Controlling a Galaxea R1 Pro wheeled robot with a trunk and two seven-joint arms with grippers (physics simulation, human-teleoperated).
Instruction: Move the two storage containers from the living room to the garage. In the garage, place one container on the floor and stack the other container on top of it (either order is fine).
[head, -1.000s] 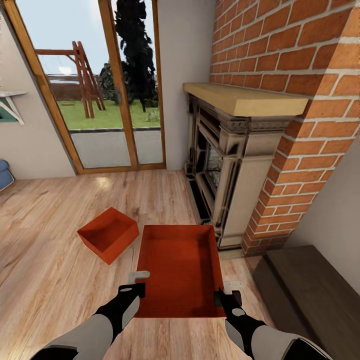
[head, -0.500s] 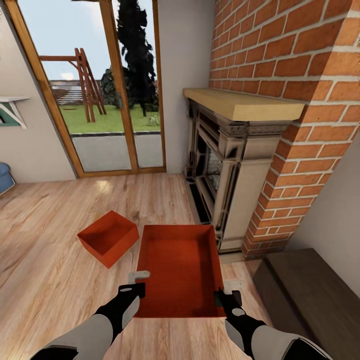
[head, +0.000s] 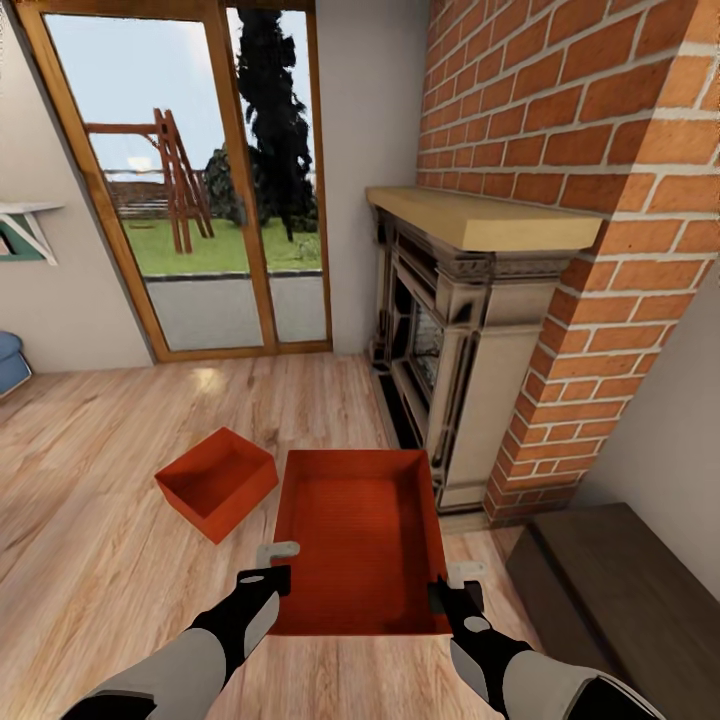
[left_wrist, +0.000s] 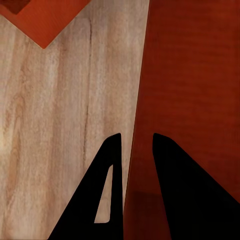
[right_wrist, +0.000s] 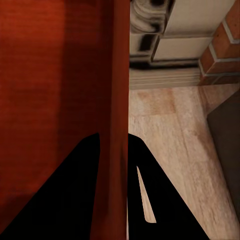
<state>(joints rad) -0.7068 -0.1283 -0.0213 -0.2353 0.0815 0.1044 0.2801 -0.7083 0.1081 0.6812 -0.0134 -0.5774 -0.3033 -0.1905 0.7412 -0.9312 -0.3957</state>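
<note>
I am in the living room. One orange-red storage container (head: 360, 540) is held between my arms above the wood floor. My left gripper (head: 272, 572) is shut on its left wall, one finger (left_wrist: 107, 170) outside and one inside. My right gripper (head: 452, 585) is shut on its right wall (right_wrist: 115, 100), with a finger (right_wrist: 137, 170) on the outer side. The second storage container (head: 215, 483) rests at an angle on the planks, just left of the held one; its corner (left_wrist: 45, 15) shows in the left wrist view. The garage is out of view.
A red-brick fireplace (head: 470, 330) with a carved surround stands close on the right. A long dark low bench (head: 610, 590) lies at the lower right. A glass door with a wood frame (head: 200, 180) is ahead, and a blue object (head: 8, 360) sits at the far left.
The whole picture has slid down a little, so the camera has moved. Both grippers and the held container keep the same place in view.
</note>
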